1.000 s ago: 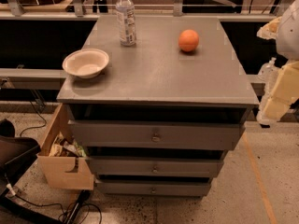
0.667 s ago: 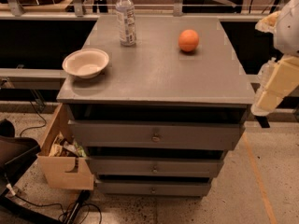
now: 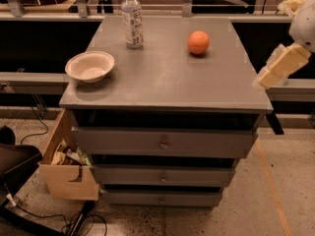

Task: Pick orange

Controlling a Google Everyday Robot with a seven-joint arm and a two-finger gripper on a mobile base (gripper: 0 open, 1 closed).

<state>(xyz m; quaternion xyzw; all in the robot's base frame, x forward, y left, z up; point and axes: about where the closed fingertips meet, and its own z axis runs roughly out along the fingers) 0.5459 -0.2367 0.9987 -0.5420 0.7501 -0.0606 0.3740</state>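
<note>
The orange [image 3: 198, 42] is a small round bright orange fruit. It sits on the grey cabinet top [image 3: 167, 77], at the far right part. My gripper [image 3: 275, 68] is a cream-coloured block at the right edge of the view. It hangs beside the cabinet's right edge, well above the level of the top. It is to the right of the orange and nearer to the camera, well apart from it and holding nothing.
A clear water bottle [image 3: 132, 18] stands at the far left of the top. A cream bowl [image 3: 90, 66] sits at the left edge. Drawers [image 3: 164, 142] are below. An open cardboard box [image 3: 66, 168] and cables lie on the floor at the left.
My gripper has moved a little left, staying well above the level of the cabinet top. The orange, bottle and bowl have not moved.
</note>
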